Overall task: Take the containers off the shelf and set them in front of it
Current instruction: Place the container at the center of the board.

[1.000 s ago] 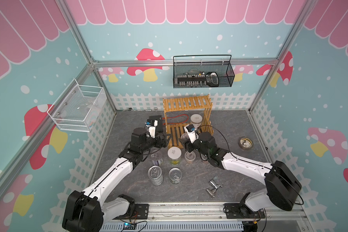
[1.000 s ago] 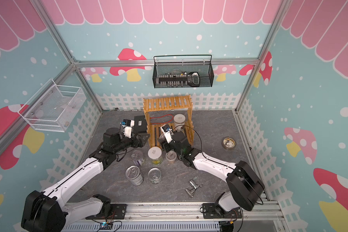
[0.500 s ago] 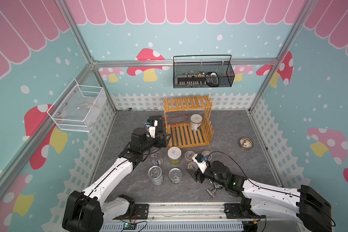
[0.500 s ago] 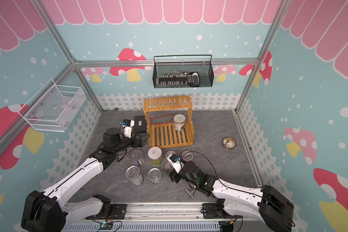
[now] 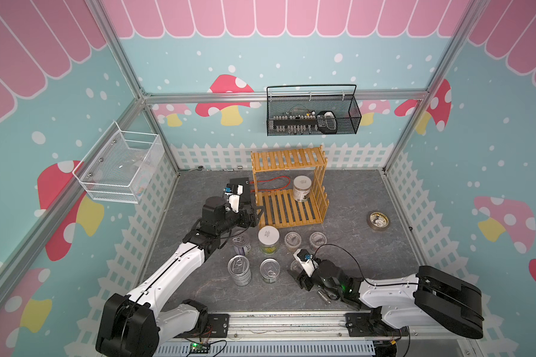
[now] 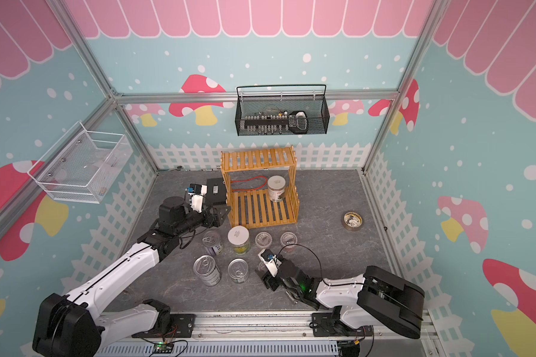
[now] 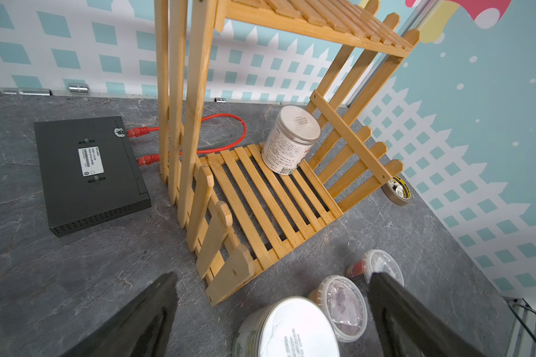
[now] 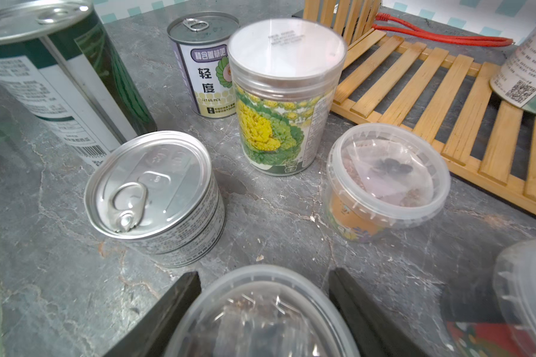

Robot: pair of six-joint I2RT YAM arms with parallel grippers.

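Shelf (image 5: pixel 291 213): two-tier rack of yellow-orange wooden slats, far middle; only the lower tier holds anything.
Left gripper (image 5: pixel 257 217): jaws spread wide and empty, hovering at the shelf's near left corner. On a reach across for the canister (image 5: pixel 301 189), a finger could catch the rack's left side and shove it.
Right gripper (image 8: pixel 265 272): jaws closed around the clear cup (image 8: pixel 260 315) under its rim, just right of the short tin (image 5: pixel 270 270). Too hard a squeeze may buckle the thin plastic or pop the lid.
Canister: smooth white-labelled cylinder with a flat white lid, upright in the lower tier's far right corner, the only container on the shelf. Its slick wall could slip.
Clear cup: soft translucent tub with a ribbed rim. It may bump the short tin on release.
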